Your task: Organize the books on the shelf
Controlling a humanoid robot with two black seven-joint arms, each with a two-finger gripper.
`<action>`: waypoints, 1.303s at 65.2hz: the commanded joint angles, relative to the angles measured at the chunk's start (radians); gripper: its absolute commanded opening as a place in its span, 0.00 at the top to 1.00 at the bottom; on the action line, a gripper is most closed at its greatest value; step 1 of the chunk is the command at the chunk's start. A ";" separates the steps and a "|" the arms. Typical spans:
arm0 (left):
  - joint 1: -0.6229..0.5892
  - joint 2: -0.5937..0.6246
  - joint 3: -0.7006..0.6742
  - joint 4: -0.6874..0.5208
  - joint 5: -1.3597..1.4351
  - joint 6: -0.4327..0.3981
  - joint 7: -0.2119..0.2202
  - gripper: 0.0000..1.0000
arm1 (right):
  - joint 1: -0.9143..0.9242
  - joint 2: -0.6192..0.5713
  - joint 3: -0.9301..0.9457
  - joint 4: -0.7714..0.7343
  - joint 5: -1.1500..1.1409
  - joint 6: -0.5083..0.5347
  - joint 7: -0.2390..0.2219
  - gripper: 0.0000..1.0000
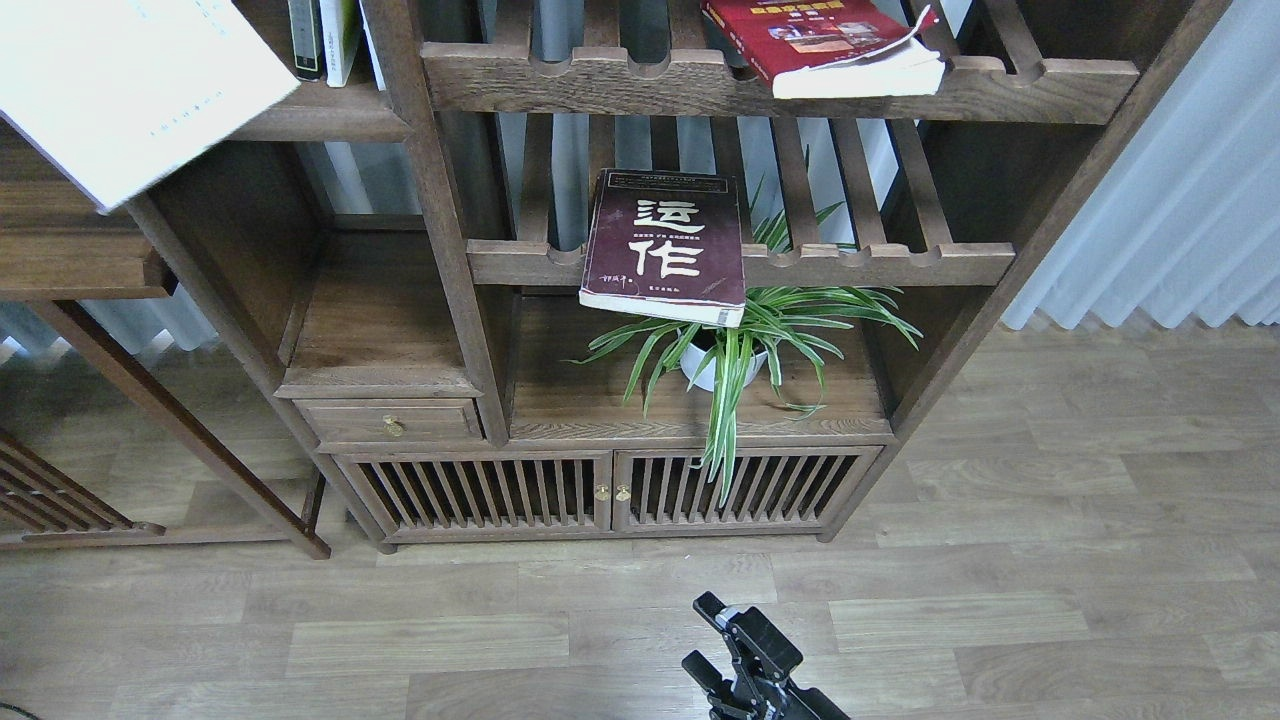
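Only one gripper (735, 650) shows, low at six o'clock over the floor; it comes in right of centre, so I judge it the right one. Its two fingers stand apart with nothing between them, a moderate gap, and it is well away from every book. The left gripper is out of sight.

The dark maroon book (665, 248) lies flat at the centre on a slatted rack (900, 265), its near edge overhanging the front rail. The thick red book (825, 45) lies on the upper slatted rack at one o'clock, pages curling at its corner. The pale lilac-white book (120, 85) is held tilted in the air at eleven o'clock by the left gripper, beside thin upright books (325, 35).

The next step is probably setting the pale lilac-white book on the shelf. Done well, the book would come to rest squarely, clear of the plant (740, 345) beneath the maroon book, whose leaves reach up to the rail.

The cabinet is dark wood; the floor (1050, 550) is pale grey-brown plank, with light curtains (1180, 200) at three o'clock.
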 commanded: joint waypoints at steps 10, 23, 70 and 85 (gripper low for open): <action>-0.206 0.001 0.034 0.126 0.420 0.000 0.000 0.94 | 0.005 0.000 0.001 0.000 0.000 0.000 0.000 0.00; -0.407 -0.073 0.152 0.229 0.615 0.000 0.000 0.94 | 0.020 0.004 0.001 0.002 0.002 0.000 0.000 0.00; -0.658 -0.223 0.213 0.353 0.968 0.000 0.000 0.95 | 0.115 0.015 -0.002 0.014 0.074 0.000 -0.001 0.00; -0.638 -0.205 0.189 0.370 0.901 0.000 0.000 0.95 | 0.151 0.017 -0.002 0.014 0.085 0.000 -0.001 0.00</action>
